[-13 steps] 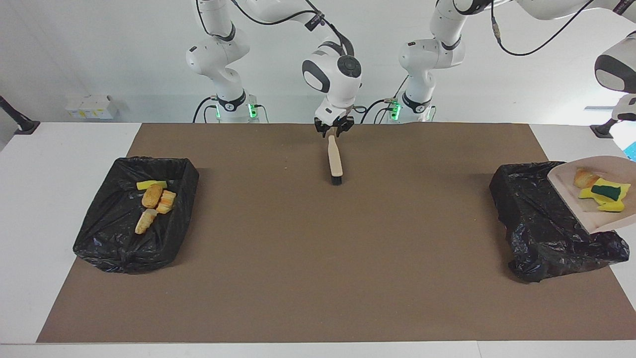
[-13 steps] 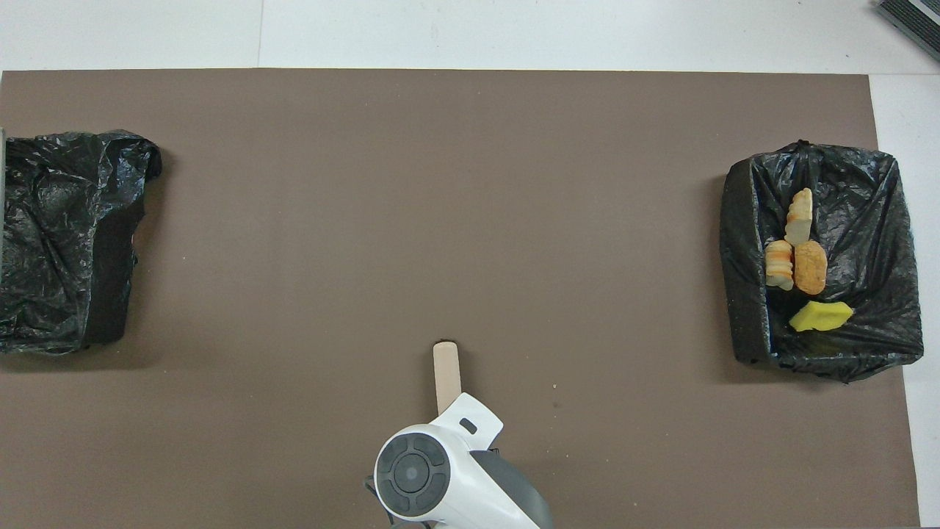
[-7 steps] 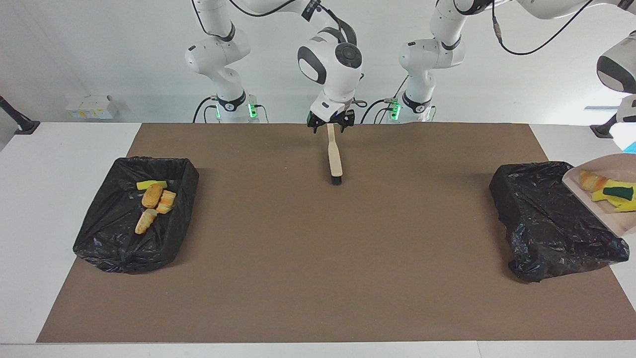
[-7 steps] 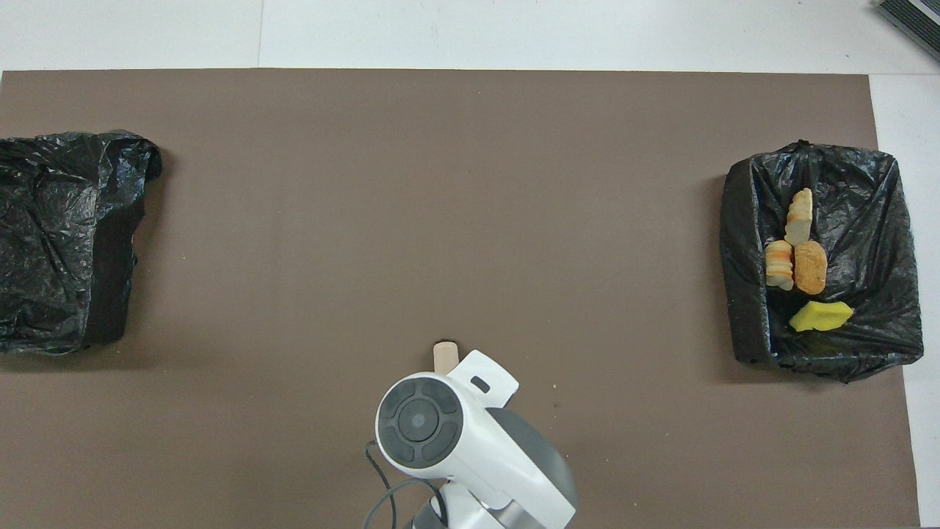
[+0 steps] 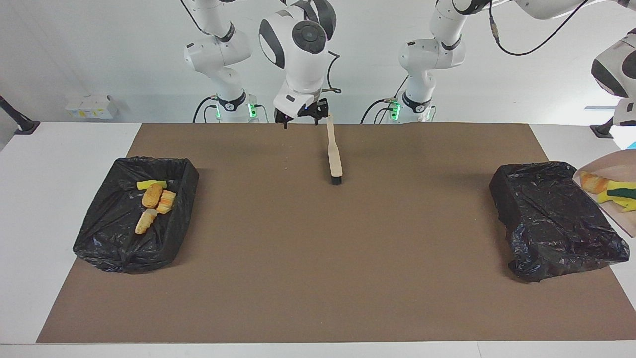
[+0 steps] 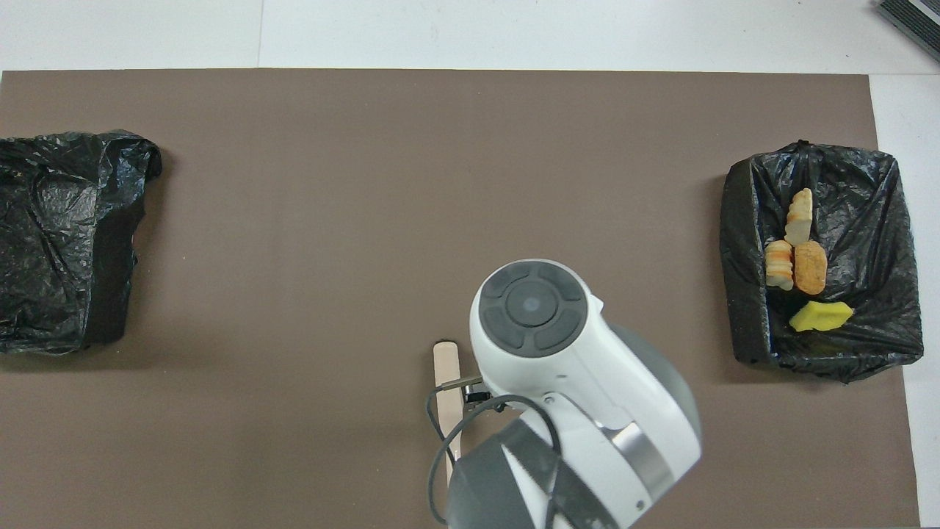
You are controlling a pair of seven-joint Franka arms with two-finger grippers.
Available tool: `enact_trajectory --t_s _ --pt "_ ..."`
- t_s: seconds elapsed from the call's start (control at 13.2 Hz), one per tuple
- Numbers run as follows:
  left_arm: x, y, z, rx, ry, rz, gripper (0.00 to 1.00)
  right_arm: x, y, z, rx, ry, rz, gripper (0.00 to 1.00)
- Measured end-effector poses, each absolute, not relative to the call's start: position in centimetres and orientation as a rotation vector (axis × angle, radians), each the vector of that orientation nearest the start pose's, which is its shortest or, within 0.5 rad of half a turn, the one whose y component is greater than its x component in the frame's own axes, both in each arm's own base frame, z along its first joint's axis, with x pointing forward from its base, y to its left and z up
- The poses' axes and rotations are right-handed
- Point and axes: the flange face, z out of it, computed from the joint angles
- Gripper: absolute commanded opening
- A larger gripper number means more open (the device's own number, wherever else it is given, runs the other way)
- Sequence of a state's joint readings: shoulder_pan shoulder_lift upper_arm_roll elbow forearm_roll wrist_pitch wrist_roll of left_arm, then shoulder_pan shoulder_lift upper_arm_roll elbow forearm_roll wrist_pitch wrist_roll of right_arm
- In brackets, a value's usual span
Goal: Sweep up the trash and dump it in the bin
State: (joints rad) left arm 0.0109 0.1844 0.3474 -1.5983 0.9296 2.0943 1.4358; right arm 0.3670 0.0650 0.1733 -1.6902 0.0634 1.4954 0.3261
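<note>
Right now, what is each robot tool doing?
Right tool: open, empty, raised beside the brush handle.
Left tool: out of view; its arm carries the dustpan beside the bin.

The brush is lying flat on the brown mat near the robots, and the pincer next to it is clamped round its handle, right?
Not quite. The brush does lie flat on the brown mat near the robots, but the right pincer is raised beside the handle's tip and holds nothing: its fingers are spread apart, clear of the handle. The facing view shows this.
</note>
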Motion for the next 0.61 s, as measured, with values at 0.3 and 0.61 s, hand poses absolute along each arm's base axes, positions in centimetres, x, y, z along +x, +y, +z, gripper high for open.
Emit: enact_trajectory --t_s 0.3,0.61 --pt "59.8 21.4 58.8 -1.661 1.412 0.839 0.00 52.2 19.0 57.4 -3.078 -0.369 0.327 1.00" --pt "59.8 19.0 59.3 -1.633 1.392 0.903 0.00 55.0 10.3 60.1 -3.074 -0.339 0.222 1.00"
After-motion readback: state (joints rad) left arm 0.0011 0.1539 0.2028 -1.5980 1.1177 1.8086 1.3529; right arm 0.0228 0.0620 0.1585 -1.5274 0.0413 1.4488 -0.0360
